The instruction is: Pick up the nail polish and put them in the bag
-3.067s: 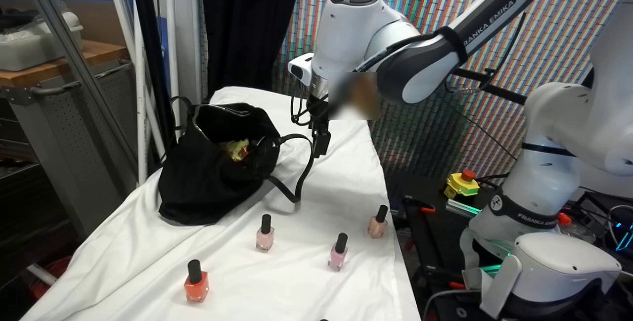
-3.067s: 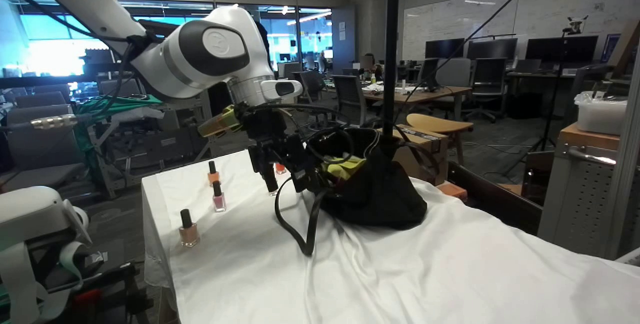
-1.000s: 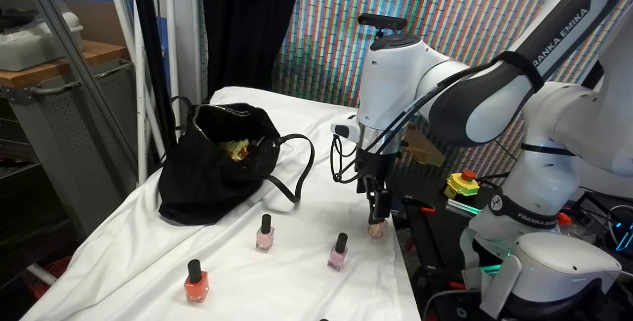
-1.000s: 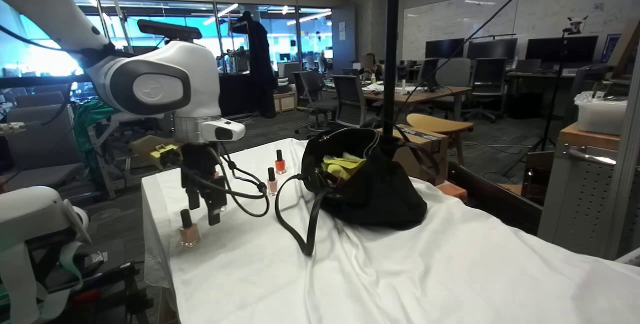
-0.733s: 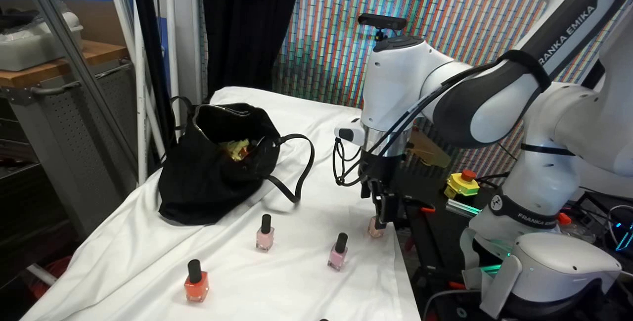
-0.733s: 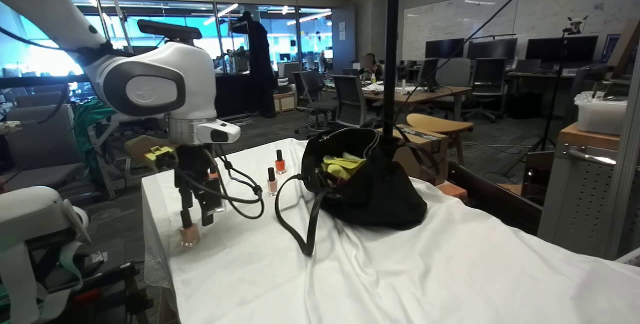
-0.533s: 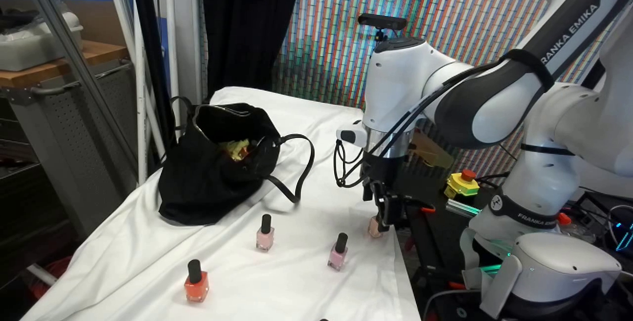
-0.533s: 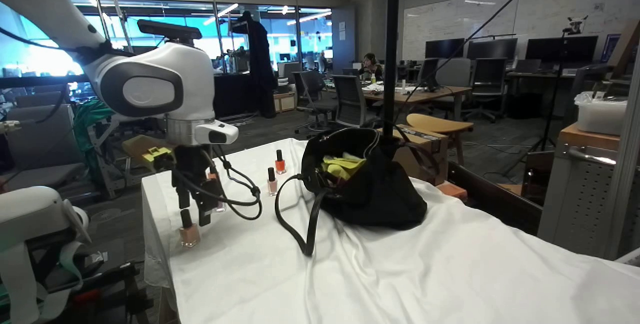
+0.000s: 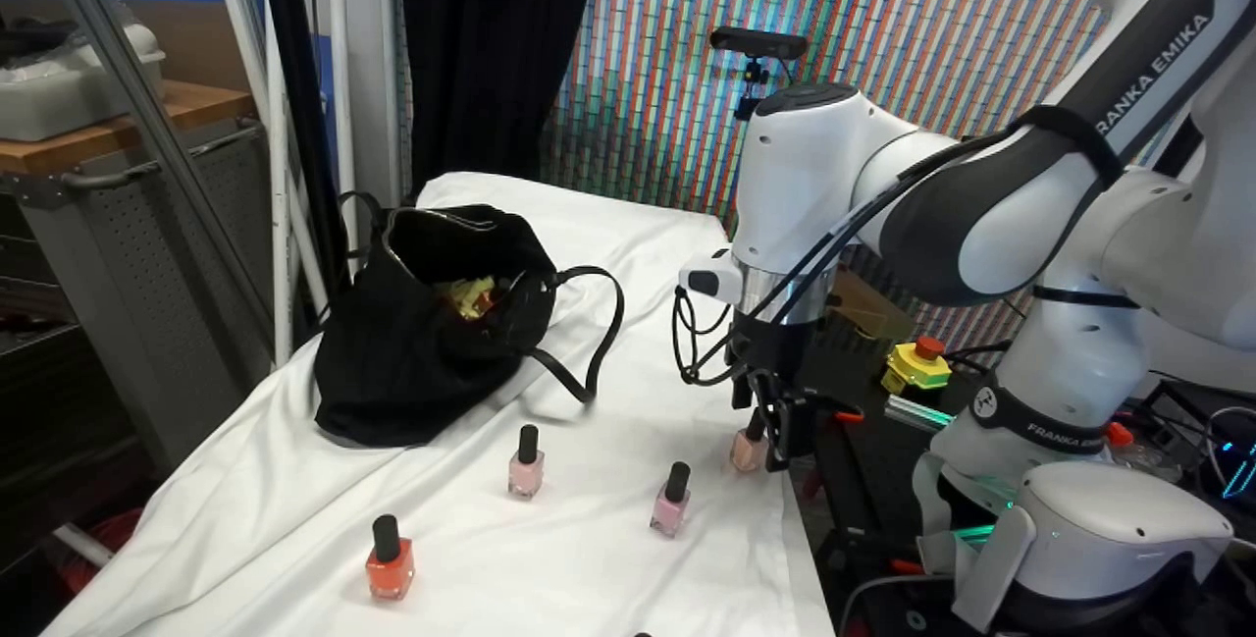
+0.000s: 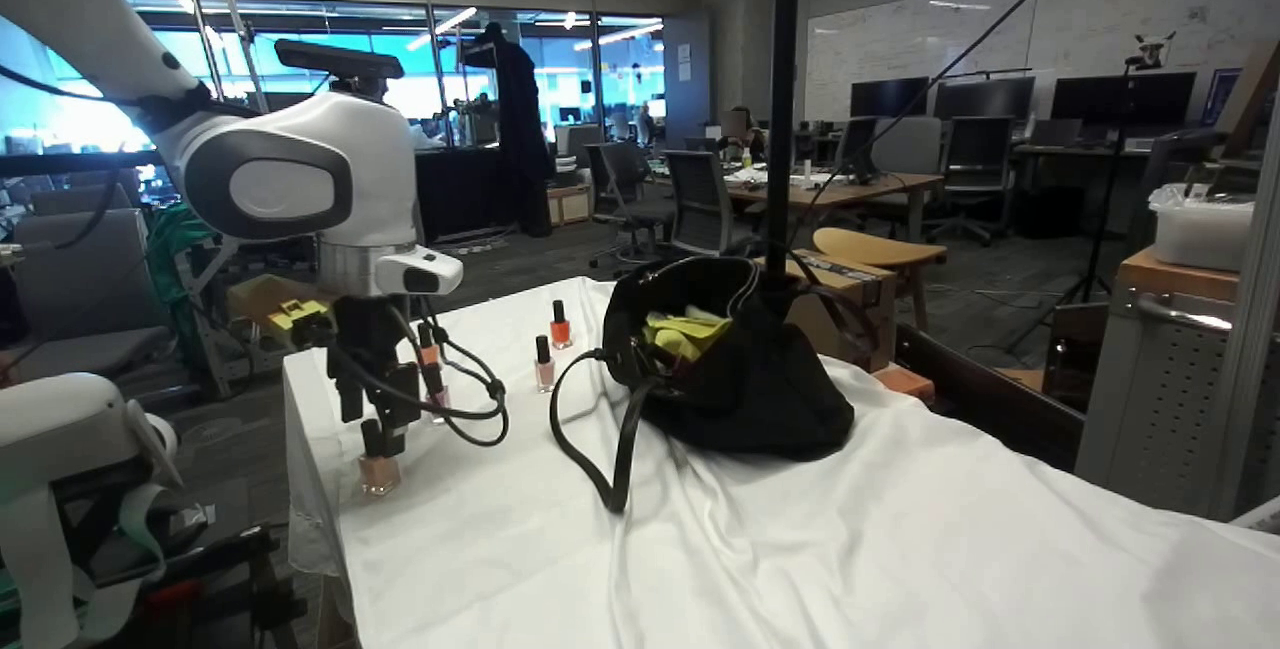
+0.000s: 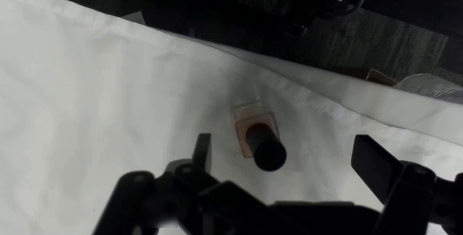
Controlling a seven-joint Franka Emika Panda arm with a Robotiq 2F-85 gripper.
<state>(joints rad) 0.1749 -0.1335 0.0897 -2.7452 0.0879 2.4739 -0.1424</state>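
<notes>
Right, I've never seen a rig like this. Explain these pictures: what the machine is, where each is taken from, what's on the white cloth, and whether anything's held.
The machine is a Franka Emika Panda arm; its hand is a Robotiq gripper. Two viewpoints come from cameras standing outside the robot; the wrist view looks down from the arm itself.

On the white cloth sits an open black handbag with something yellow-green in its mouth. Five nail polish bottles stand there too: a red-orange one, a pale pink one, a mauve one, a peach one and an orange one.

Nothing is held. In the wrist view the gripper is open: its two fingers stand apart, the peach bottle's black cap between them, cloth showing on either side.
</notes>
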